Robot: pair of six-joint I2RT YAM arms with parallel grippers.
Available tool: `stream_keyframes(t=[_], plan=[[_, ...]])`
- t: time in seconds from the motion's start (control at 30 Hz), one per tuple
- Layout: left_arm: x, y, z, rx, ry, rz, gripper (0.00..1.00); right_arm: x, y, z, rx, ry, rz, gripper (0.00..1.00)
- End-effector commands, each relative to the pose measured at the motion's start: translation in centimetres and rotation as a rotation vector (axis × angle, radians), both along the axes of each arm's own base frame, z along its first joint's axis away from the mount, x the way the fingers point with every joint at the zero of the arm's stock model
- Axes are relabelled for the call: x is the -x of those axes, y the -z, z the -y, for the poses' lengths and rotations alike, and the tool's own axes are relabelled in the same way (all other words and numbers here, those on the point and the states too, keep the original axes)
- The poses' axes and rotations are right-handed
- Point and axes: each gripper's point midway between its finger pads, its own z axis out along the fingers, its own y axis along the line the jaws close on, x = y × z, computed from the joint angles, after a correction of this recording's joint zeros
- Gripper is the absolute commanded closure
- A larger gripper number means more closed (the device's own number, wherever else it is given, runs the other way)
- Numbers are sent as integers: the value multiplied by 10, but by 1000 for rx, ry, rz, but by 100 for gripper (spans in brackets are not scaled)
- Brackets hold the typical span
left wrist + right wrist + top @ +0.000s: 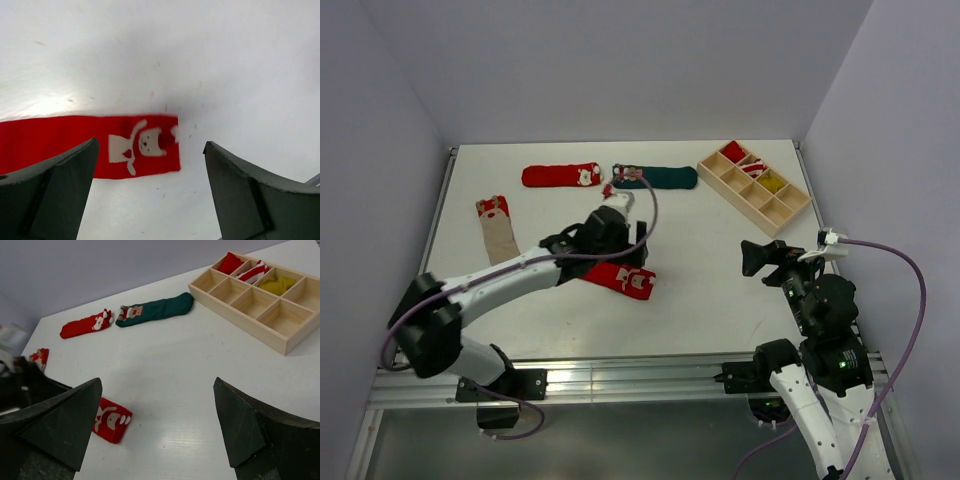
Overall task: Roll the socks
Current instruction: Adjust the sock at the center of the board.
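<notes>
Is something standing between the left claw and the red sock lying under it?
Nothing visible does. The left claw is open. In its wrist view, the figure end of the red sock lies flat and uncovered on the white table, in line with the gap between the fingers.

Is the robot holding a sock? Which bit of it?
No, nothing is held. The left gripper hangs open over the figure end of a red sock, not gripping it. The right gripper is open and empty.

We're looking at pale lavender walls (620, 60) closing in a white counter (710, 300) on three sides, an aluminium rail (640, 378) along its near edge, soft glare on the surface.
</notes>
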Motion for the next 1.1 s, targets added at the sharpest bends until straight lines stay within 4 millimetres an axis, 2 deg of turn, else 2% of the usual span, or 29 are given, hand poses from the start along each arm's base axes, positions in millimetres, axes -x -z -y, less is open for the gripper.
stream_keyframes(t=[0.0, 0.07, 0.1, 0.2, 0.27, 0.3, 0.47, 0.5, 0.6, 0.63, 0.7, 0.8, 0.87, 0.93, 0.97, 1.0, 1.07], plan=[[-15, -44, -44, 147, -369, 57, 8, -1, -17, -6, -15, -29, 54, 0], [-15, -46, -64, 175, -507, 42, 9, -1, -16, -7, -14, -36, 50, 0], [-12, -36, -77, 150, -554, 27, 10, -2, -15, -8, -14, -40, 48, 0], [-18, -20, -95, 172, -636, -15, 12, -2, -15, -11, -13, -55, 45, 0], [-24, -13, -101, 187, -645, -32, 14, -2, -15, -12, -12, -60, 42, 0], [-29, -6, -111, 178, -666, -34, 15, -2, -15, -11, -10, -60, 42, 0], [-53, 13, -119, 145, -628, -9, 27, -2, -11, -11, -8, -57, 40, 0], [-57, 24, -121, 111, -632, -14, 28, -2, -10, -11, -9, -59, 38, 0], [-69, 35, -118, 64, -591, -13, 31, -3, -10, -11, -8, -57, 33, 0], [-70, 49, -118, 36, -580, -37, 32, -3, -9, -11, -4, -56, 32, 0], [-79, 62, -119, 2, -567, -47, 33, -3, -10, -11, -4, -56, 29, 0], [-89, 74, -117, -14, -535, -75, 34, -3, -8, -10, -2, -52, 22, 0], [-98, 72, -112, 1, -496, -72, 34, -3, -5, -9, 1, -46, 19, 0], [-103, 80, -106, 3, -459, -90, 34, -4, -4, -9, 1, -44, 21, 0], [-113, 73, -102, 9, -437, -69, 34, -4, -3, -8, 2, -41, 19, 0], [-117, 81, -100, -3, -423, -82, 34, -4, -4, -8, 2, -40, 19, 0], [-133, 73, -89, 16, -390, -60, 33, -5, -3, -8, 6, -40, 17, 0]])
